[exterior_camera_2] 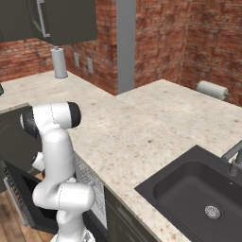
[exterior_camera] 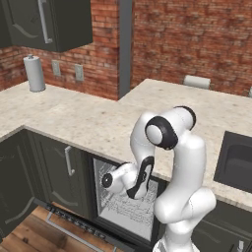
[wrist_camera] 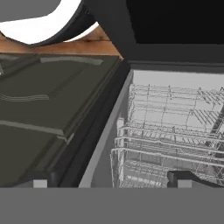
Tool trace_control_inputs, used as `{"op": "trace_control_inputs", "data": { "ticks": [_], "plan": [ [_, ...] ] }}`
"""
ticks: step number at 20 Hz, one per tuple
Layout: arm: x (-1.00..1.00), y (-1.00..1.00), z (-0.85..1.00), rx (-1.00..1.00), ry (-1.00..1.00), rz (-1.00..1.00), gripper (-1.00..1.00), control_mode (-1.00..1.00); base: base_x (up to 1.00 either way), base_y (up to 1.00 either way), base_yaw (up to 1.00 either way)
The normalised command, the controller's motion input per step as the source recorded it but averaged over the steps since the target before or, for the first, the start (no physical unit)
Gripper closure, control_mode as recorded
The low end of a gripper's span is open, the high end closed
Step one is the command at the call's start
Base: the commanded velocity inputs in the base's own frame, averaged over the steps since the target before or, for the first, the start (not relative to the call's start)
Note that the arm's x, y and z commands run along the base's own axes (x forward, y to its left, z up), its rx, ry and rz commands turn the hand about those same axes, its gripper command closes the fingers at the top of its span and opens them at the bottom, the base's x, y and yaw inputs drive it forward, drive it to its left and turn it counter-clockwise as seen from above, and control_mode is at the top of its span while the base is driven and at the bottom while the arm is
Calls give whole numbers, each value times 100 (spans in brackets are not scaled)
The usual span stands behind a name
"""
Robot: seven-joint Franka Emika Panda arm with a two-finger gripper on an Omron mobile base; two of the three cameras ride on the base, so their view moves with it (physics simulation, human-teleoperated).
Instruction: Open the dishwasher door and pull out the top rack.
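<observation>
The dishwasher door (exterior_camera: 74, 226) hangs folded down over the wood floor, silver bar handle at its outer edge; it also shows dark at the lower left (exterior_camera_2: 21, 203). Light-grey wire racks (exterior_camera: 128, 209) fill the open cavity. My hand (exterior_camera: 140, 179) hovers just in front of that opening. The hand view is rolled, with the floor at its top. There the top rack (wrist_camera: 162, 151) lies nearest my fingertips and a second wire rack (wrist_camera: 175, 105) sits beyond it. My gripper (wrist_camera: 111, 183) is open wide with nothing between its fingers. One fingertip (wrist_camera: 183, 178) rises in front of the top rack.
A dark cabinet door (exterior_camera: 64, 172) with a short vertical handle flanks the dishwasher; another dark panel (wrist_camera: 43, 122) lies beside the cavity. The speckled counter (exterior_camera: 88, 118) runs overhead, holding a paper towel roll (exterior_camera: 34, 73) and a black sink (exterior_camera_2: 198, 198).
</observation>
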Motion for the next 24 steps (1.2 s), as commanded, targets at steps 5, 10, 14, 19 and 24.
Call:
{"op": "trace_control_inputs", "data": {
  "ticks": [5, 10, 14, 19, 24],
  "plan": [
    [28, 6, -4, 9, -29, -26, -100, -100, 0, 0, 0],
    [27, 4, -20, 0, -37, -24, -100, -100, 0, 0, 0],
    [36, 0, -16, 0, -39, -18, -100, -100, 0, 0, 0],
    [47, 0, -30, 0, -27, -11, -100, -100, 0, 0, 0],
    [53, -2, -59, 2, -13, -9, -100, -100, 0, 0, 0]
  ]
}}
